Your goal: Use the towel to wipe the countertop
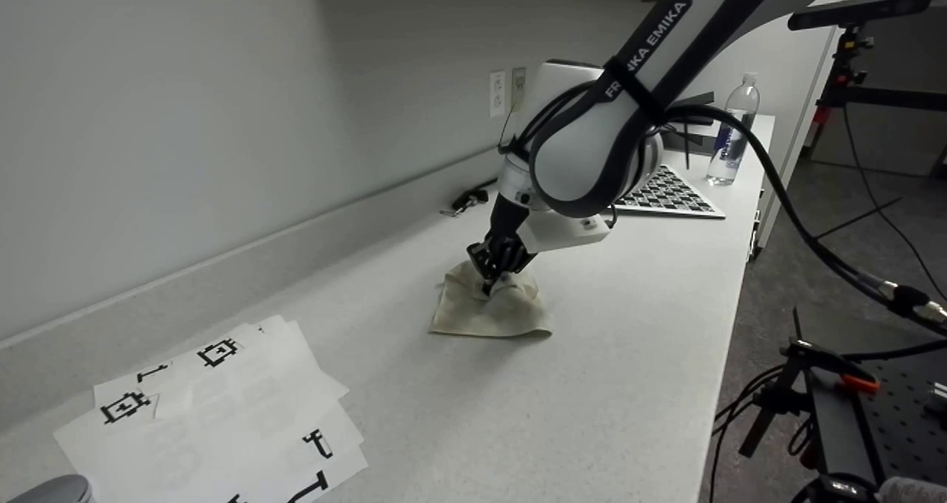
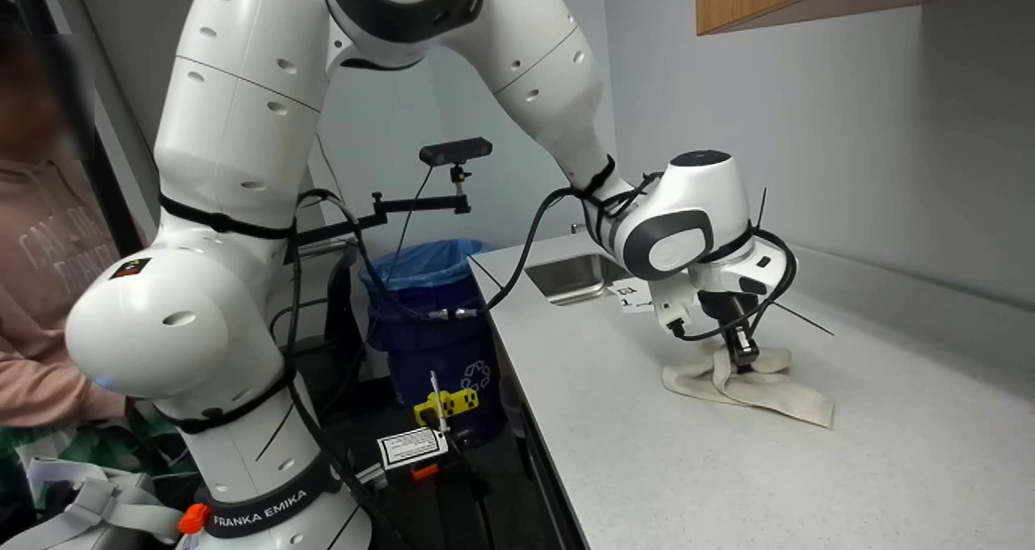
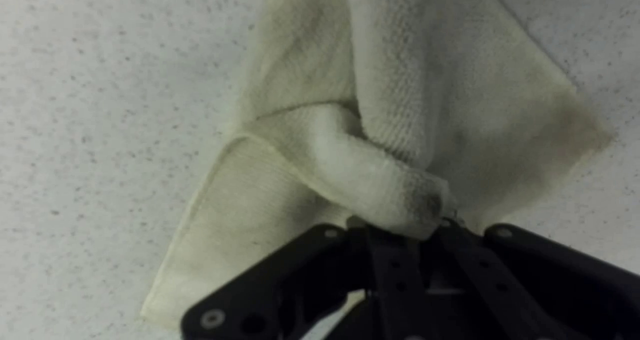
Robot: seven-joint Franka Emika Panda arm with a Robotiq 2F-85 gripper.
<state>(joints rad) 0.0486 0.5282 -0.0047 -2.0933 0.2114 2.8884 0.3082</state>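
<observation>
Beside a gray wall (image 1: pixel 185 118) runs a long white countertop (image 1: pixel 629 377). Over it bends a big white robot arm (image 2: pixel 534 73). White papers (image 1: pixel 222 414) with black marks lie near the wall, and a flat board (image 1: pixel 673 196) with black and white squares lies well apart from them. Between those two, a pale, wrinkled towel (image 1: pixel 488 322) rests on the countertop. Part of it bunches up. Pointing down, the black claw (image 3: pixel 404 227) pinches that bunched part.

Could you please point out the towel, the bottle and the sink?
Towel (image 3: pixel 357 172), in the wrist view: on a thick fold.
Bottle (image 1: pixel 731 140), in an exterior view: on its labelled middle.
Sink (image 2: pixel 571 278), in an exterior view: on its metal basin.
</observation>
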